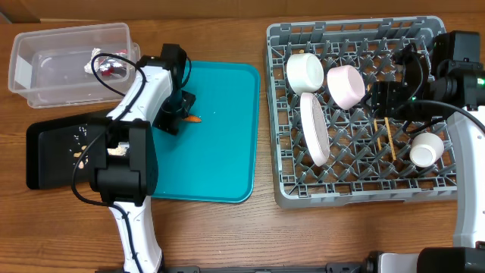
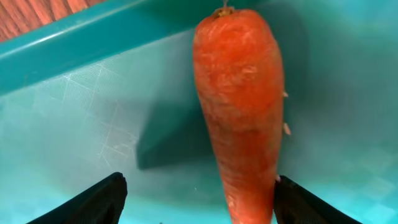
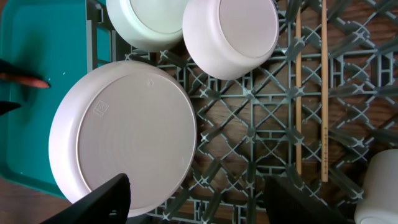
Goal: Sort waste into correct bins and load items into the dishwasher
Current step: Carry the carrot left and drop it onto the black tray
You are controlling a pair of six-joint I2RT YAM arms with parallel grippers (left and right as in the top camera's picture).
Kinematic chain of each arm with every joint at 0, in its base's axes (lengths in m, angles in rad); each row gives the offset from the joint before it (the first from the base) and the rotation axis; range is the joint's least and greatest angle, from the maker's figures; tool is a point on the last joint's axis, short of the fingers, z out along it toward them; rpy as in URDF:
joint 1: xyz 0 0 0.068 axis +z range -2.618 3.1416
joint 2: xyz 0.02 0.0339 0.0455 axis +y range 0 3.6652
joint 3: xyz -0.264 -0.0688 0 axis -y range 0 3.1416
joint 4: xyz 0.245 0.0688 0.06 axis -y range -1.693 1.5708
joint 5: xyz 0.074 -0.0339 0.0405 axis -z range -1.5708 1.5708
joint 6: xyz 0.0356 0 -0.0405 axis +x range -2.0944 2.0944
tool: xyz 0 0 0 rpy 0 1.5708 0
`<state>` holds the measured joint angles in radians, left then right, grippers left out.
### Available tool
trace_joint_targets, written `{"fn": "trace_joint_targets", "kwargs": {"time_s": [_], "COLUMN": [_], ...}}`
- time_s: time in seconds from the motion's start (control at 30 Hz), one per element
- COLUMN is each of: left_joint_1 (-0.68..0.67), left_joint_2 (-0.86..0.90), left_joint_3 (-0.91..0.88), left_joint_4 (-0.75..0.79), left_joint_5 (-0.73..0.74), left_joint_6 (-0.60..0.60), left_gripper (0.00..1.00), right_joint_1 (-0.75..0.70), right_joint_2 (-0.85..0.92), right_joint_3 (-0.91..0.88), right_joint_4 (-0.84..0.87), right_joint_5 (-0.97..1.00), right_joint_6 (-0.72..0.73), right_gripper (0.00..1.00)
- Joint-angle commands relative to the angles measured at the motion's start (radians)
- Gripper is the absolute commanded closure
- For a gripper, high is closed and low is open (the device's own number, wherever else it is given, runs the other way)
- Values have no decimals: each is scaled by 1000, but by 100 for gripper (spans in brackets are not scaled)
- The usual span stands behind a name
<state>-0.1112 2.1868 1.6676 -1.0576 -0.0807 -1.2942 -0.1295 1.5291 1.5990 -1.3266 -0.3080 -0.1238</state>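
Observation:
A small orange carrot (image 2: 239,106) lies on the teal tray (image 2: 74,118). It sits between the open jaws of my left gripper (image 2: 199,186), against the right finger (image 2: 305,205) and well apart from the left one. In the overhead view the carrot (image 1: 194,118) pokes out beside the left gripper (image 1: 179,114). My right gripper (image 3: 198,186) hangs open and empty over the grey dishwasher rack (image 1: 282,114). In the rack are a white bowl (image 1: 305,70) (image 1: 345,85), a pale pink bowl, a plate (image 1: 314,129), a cup (image 1: 426,149) and chopsticks (image 1: 389,136).
A clear tub (image 1: 68,53) at the back left holds a red-and-silver wrapper (image 1: 114,70). A black tray (image 1: 53,152) with beige crumbs (image 1: 79,155) sits at the left, partly under my left arm. The teal tray (image 1: 220,152) lies between the bins and the rack.

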Motion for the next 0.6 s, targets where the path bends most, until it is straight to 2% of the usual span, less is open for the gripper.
{"fn": "trace_joint_targets", "kwargs": {"time_s": [0.0, 0.07, 0.13, 0.3, 0.37, 0.4, 0.57], "left_joint_1": [0, 0, 0, 0, 1, 3, 32], "left_joint_2": [13, 13, 13, 13, 12, 10, 4], "left_joint_3": [-28, -28, -28, -28, -27, -19, 143], "left_joint_4": [6, 12, 11, 7, 0, -37, -279], "left_joint_5": [-23, -23, -23, -23, -24, -23, -136], "left_joint_6": [16, 47, 93, 260, 312, 378, 508], "left_gripper": [21, 30, 51, 84, 90, 96, 95], "right_joint_1": [3, 3, 3, 3, 3, 3, 3], "right_joint_2": [-3, -3, -3, -3, -3, -3, -3], "right_joint_3": [11, 11, 11, 11, 11, 11, 11], "right_joint_4": [3, 3, 3, 3, 3, 3, 3], "right_joint_5": [-8, -8, -8, -8, -8, -8, -8], "right_joint_6": [5, 5, 5, 5, 5, 5, 5], "right_gripper": [28, 28, 28, 28, 28, 28, 28]}}
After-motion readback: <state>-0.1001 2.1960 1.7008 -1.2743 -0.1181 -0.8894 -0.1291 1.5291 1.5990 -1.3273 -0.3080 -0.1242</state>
